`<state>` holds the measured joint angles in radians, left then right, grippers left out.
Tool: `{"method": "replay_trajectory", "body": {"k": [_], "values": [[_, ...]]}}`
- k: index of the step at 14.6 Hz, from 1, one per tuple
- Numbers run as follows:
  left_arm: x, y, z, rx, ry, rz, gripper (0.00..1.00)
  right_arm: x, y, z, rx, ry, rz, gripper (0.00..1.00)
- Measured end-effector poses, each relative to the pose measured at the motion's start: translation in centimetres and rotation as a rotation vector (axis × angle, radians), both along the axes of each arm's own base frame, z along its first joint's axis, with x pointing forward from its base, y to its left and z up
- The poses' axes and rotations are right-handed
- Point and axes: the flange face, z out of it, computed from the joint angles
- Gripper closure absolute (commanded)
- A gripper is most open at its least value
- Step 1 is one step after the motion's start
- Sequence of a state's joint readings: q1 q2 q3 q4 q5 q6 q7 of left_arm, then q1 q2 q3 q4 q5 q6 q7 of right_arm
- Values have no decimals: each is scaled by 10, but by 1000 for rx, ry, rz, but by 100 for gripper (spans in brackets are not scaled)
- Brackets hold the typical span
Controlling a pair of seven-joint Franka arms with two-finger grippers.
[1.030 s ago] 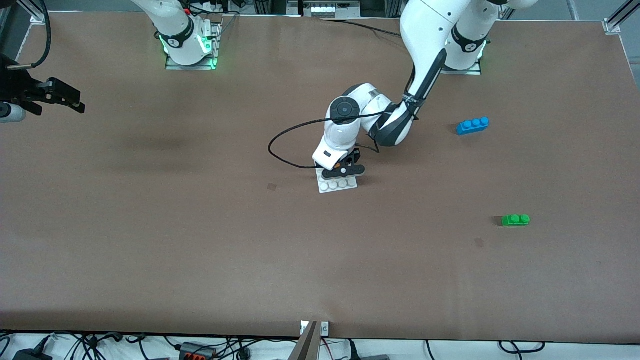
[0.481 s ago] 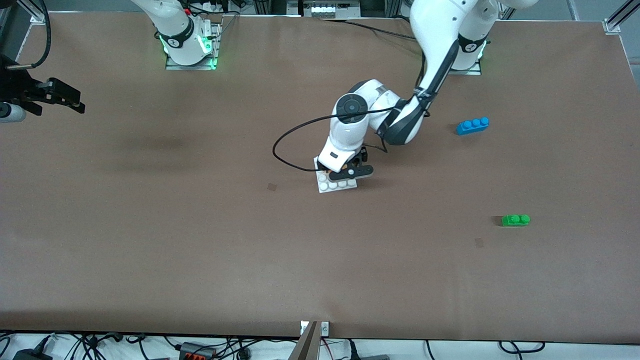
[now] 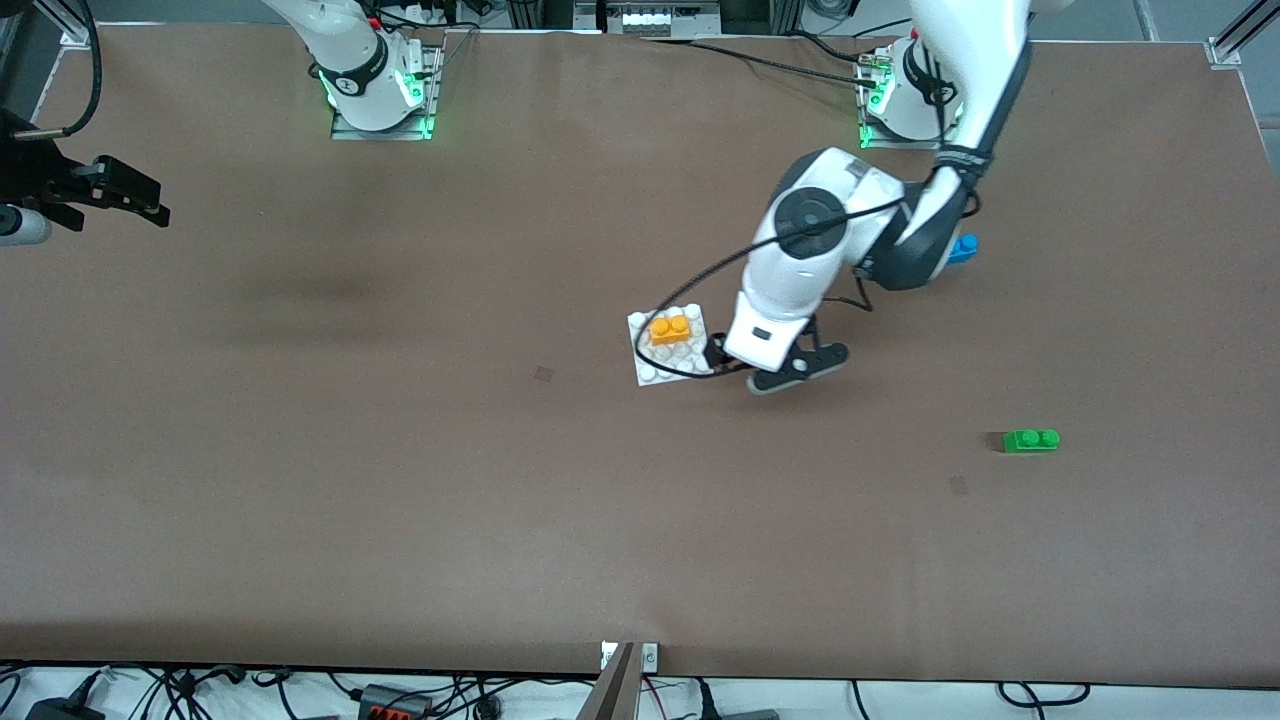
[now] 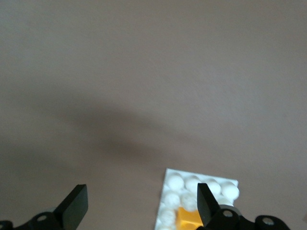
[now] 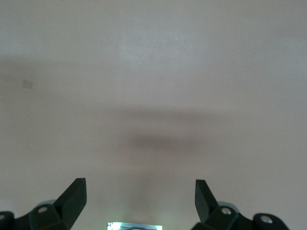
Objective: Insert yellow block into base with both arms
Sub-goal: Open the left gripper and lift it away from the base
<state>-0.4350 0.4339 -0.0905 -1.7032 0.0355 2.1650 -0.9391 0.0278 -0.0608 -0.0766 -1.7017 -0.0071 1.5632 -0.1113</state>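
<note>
No text, label, brand, number or sign can be read anywhere: not on the arms, the bricks, the base or the desk.

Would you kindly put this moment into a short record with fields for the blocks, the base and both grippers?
yellow block: seated on the base's studs, free of any gripper
base: flat on the table, mid-table
left gripper: open, empty, raised beside the base toward the left arm's end
right gripper: open, empty, waiting over bare table at the right arm's end
green brick: loose on the table
blue brick: mostly hidden by the left arm
</note>
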Motion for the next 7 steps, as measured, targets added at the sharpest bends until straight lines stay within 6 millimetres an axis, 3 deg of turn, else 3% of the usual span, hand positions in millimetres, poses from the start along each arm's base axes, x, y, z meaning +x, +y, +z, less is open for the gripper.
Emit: {"method": "replay_trajectory", "body": {"k": [4, 7], "values": [[31, 106, 38, 30, 42, -75, 0, 0, 0, 0, 0, 0, -1, 0], [39, 189, 76, 40, 66, -120, 0, 0, 0, 0, 0, 0, -1, 0]]}}
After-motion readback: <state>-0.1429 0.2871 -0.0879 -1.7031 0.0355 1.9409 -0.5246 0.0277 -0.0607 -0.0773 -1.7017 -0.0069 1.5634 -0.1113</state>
